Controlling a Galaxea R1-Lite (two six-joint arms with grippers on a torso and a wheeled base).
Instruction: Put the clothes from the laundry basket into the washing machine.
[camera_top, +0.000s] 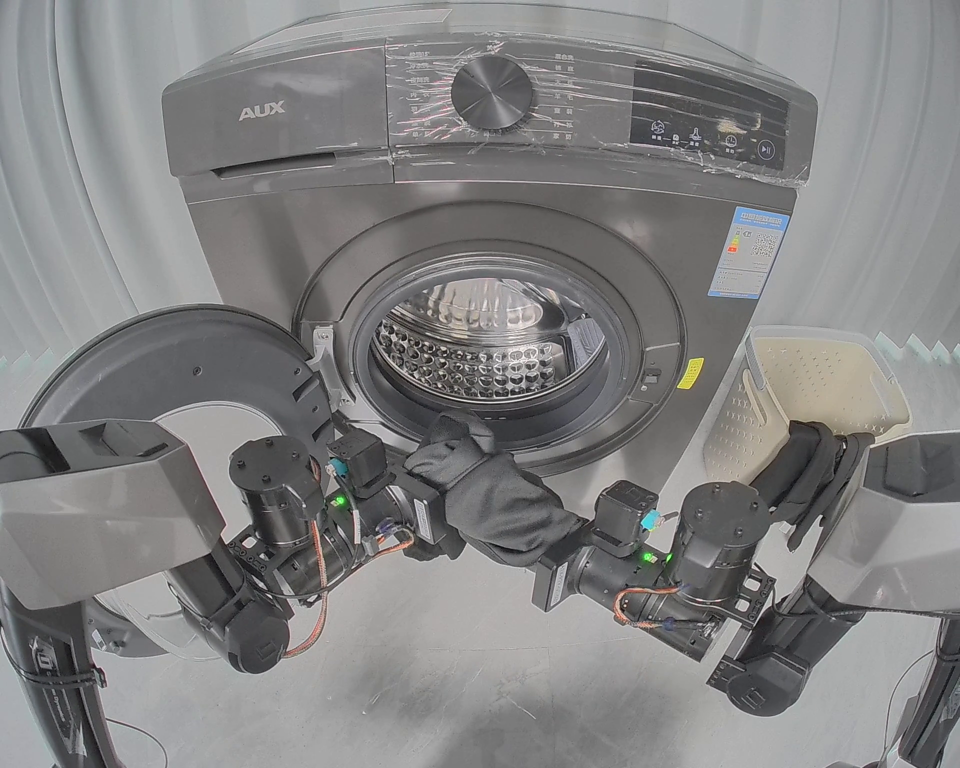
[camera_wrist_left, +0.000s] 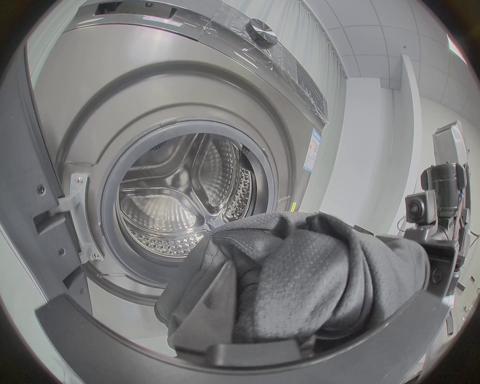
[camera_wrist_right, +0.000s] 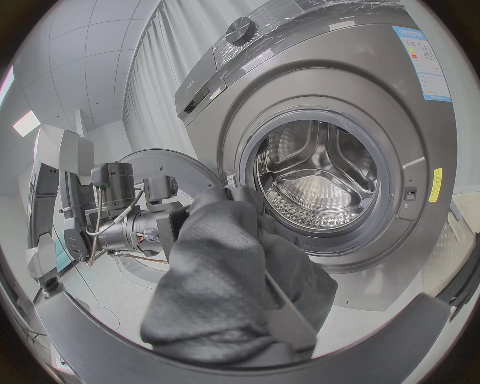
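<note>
Near the grey washing machine's (camera_top: 600, 200) empty steel drum (camera_top: 470, 340), our left claw (camera_top: 445, 515) and right claw (camera_top: 555, 560) clench one black mesh garment (camera_top: 500, 500); another dark garment (camera_top: 810, 470) drapes the cream laundry basket (camera_top: 800, 380).

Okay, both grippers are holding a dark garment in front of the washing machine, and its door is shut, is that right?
Not quite: the door is open, swung out to the robot's left, as the head view shows. The rest stands: the left gripper and right gripper hold the dark garment in front of the washing machine.
</note>
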